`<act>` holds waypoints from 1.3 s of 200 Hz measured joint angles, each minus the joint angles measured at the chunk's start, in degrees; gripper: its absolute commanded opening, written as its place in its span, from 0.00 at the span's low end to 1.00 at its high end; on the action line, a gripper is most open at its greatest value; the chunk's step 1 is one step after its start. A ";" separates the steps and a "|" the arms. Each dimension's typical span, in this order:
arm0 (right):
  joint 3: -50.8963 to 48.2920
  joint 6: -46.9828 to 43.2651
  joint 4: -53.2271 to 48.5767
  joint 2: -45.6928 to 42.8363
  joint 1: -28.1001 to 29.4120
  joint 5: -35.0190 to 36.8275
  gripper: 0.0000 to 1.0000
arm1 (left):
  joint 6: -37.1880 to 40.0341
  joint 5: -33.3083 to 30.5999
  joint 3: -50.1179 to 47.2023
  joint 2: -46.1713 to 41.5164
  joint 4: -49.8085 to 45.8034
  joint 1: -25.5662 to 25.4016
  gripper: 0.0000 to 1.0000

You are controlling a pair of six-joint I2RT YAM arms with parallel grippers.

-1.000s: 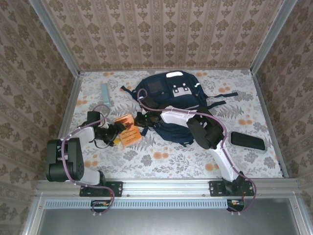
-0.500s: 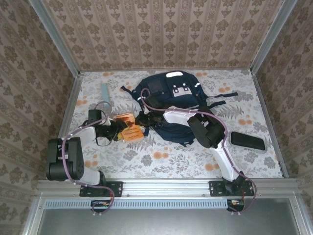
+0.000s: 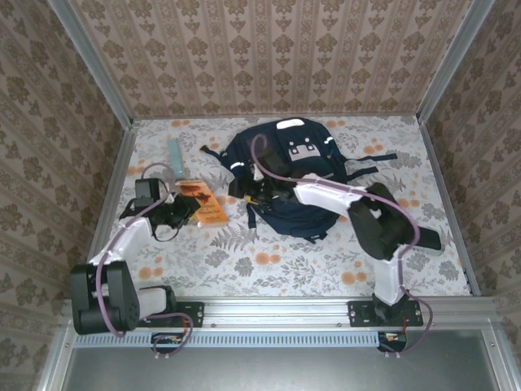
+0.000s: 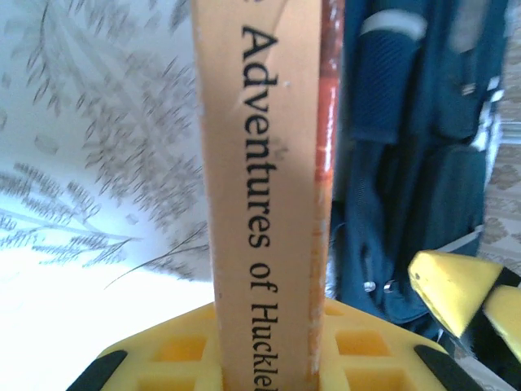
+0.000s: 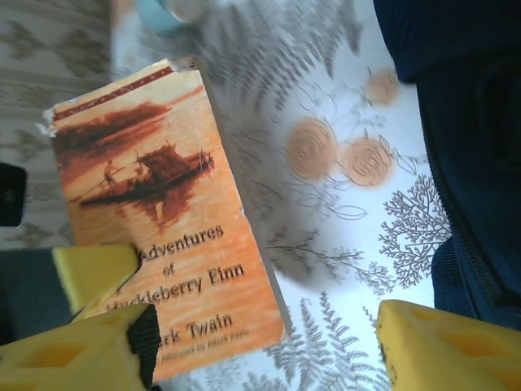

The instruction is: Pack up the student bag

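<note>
Between the fingers of my left gripper (image 4: 265,358) sat the orange paperback book (image 4: 260,163), clamped for loading the navy-blue fabric backpack (image 3: 273,151); my right gripper (image 5: 260,330) gaped.

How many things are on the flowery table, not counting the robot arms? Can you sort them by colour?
Navy blue: 1, the student bag
Orange: 1, the book
Pale blue: 1, the stick
Black: 1, the flat case
Total: 4
</note>
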 measured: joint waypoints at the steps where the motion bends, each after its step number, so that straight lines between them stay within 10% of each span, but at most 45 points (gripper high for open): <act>1: -0.22 0.02 0.17 -0.26 -0.04 -0.02 0.80 | 0.00 -0.07 0.13 -0.28 0.02 0.00 0.16; 88: -18.80 17.49 29.75 -9.79 -2.43 -0.33 0.91 | -11.93 -4.17 6.71 -5.44 17.88 -8.72 0.17; 260: -12.94 37.40 58.36 -1.66 -1.51 -0.26 0.83 | -25.44 -17.35 11.58 -2.12 32.98 -18.56 0.16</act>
